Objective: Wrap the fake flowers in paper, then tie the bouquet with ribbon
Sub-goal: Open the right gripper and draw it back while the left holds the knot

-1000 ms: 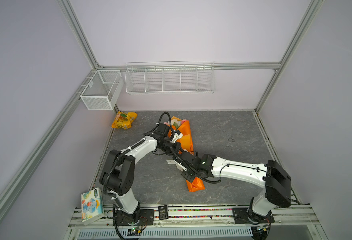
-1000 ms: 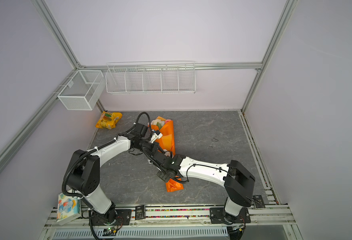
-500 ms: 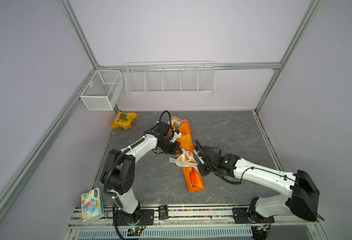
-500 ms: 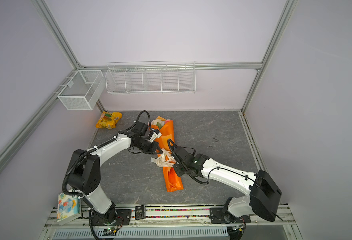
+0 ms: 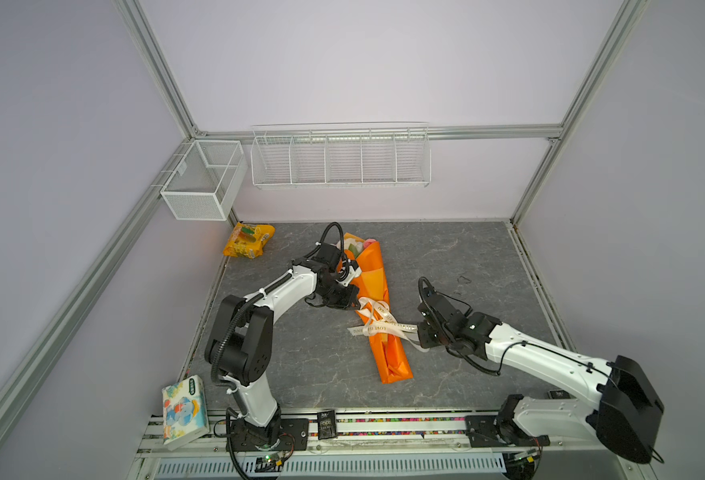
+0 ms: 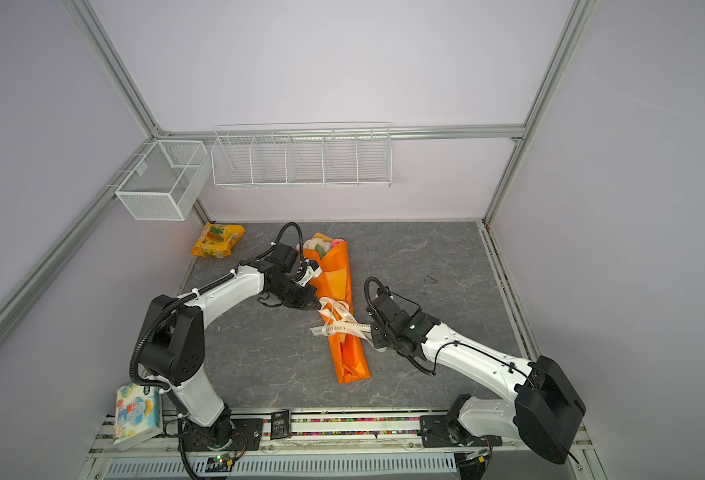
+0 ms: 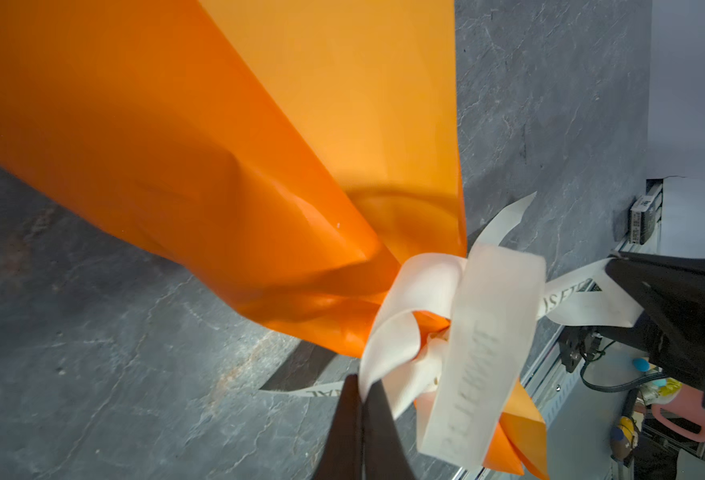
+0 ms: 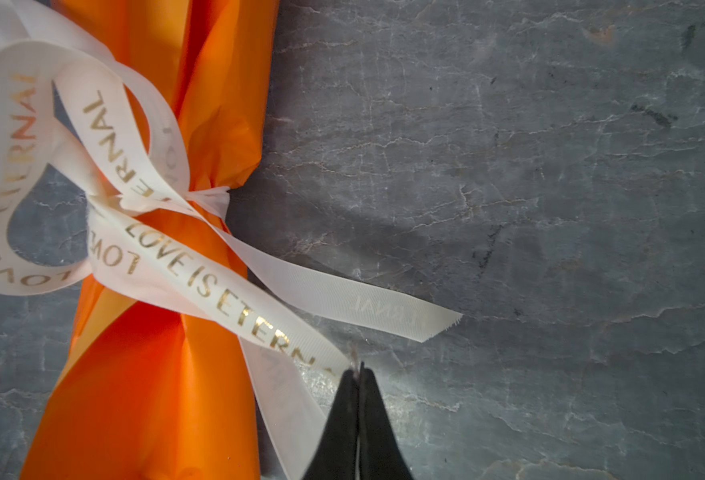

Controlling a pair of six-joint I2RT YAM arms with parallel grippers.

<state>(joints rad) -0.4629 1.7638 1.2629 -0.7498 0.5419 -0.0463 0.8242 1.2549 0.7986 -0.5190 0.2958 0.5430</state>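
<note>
The bouquet of fake flowers [image 5: 373, 274] [image 6: 338, 270] lies on the grey table in an orange paper wrap, blooms [image 5: 357, 246] at the far end. A cream ribbon [image 5: 377, 321] [image 6: 340, 323] with gold lettering is knotted around its middle. On the bouquet's left side my left gripper [image 5: 357, 305] [image 7: 360, 380] is shut on a ribbon loop [image 7: 400, 332]. Out to the right, my right gripper [image 5: 419, 334] [image 8: 358, 368] is shut on the lettered ribbon tail [image 8: 217, 291]. The knot [image 8: 207, 197] sits on the wrap [image 8: 217, 104]. Another tail [image 8: 384, 309] lies loose.
A yellow-orange snack packet [image 5: 249, 245] lies at the back left. A tissue pack [image 5: 184, 411] stands at the front left edge, and a small black box [image 5: 326, 424] on the front rail. Two wire baskets [image 5: 340, 160] [image 5: 201, 183] hang on the walls.
My right gripper has drawn back from across the bouquet to its right side, pulling a ribbon tail out with it. The left gripper has stayed about where it was.
</note>
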